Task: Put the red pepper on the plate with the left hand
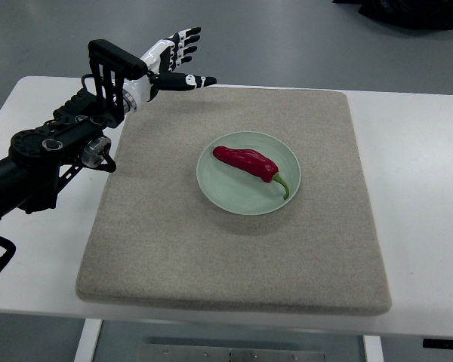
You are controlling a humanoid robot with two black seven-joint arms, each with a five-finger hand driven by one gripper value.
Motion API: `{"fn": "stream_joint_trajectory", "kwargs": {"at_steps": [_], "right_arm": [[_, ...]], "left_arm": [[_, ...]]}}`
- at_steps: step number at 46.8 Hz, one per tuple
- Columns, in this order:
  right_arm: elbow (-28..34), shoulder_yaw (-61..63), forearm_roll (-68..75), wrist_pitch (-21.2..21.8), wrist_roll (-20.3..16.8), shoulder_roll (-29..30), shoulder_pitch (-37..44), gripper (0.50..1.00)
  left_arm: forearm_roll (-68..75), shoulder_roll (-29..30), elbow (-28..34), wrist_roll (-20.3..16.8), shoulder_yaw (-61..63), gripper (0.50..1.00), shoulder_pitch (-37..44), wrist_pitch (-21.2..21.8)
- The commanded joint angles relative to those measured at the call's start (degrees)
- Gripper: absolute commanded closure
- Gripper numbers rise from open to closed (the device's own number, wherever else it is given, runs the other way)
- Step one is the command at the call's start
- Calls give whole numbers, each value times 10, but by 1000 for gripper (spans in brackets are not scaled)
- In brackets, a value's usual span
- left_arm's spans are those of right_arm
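One red pepper (246, 162) lies on the pale green plate (216, 190), slanting across its middle with the green stem pointing toward the near right rim. The plate sits around the centre of a beige mat (174, 249) that covers most of the white table (415, 226). Judging by how things lie, the placing itself looks done: the pepper rests wholly inside the rim, with nothing hanging over the edge.

Only the left hand (170, 62) shows, at the far left corner of the mat, well apart from the plate. Its fingers are spread and relaxed and hold nothing, the thumb pointing out toward the right. The black arm (53, 151) comes in from the left edge, lying over the bare table beside the mat. No right arm is in view.

What seems left is to clear away cleanly. To do that well, the arm should draw back along its own side, keeping the hand above the mat's edge and away from the plate, so that neither the fingers nor the wrist nudge the rim. The pepper is rounded and could roll if the plate is bumped, so a slow, level retreat with the fingers kept loose is the safe course.
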Motion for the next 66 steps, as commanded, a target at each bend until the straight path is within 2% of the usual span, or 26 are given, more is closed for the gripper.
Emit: {"fn": "stream_joint_trajectory", "kwargs": {"at_steps": [1,18,31,39,45,66], "right_arm": [[0,0,0,0,0,0,0,568],[0,0,0,0,0,0,0,568],[0,0,0,0,0,0,0,568],[0,0,0,0,0,0,0,568],[0,0,0,0,0,0,0,568],[3,1,-2,1,0,0,0,568]], "left_arm": [[-1,1,0,0,-39,506,25,0],[-42,-1,-6,-16,-195,500,97,-4],[-134,1,-4,-57,-200,500,115,-11],[-158,1,-3,-59,-214,500,131,-13],[-160,1,-1,-59,-230,500,137,-33],[-216,-3,0,-59,-246,500,142,-62]]}}
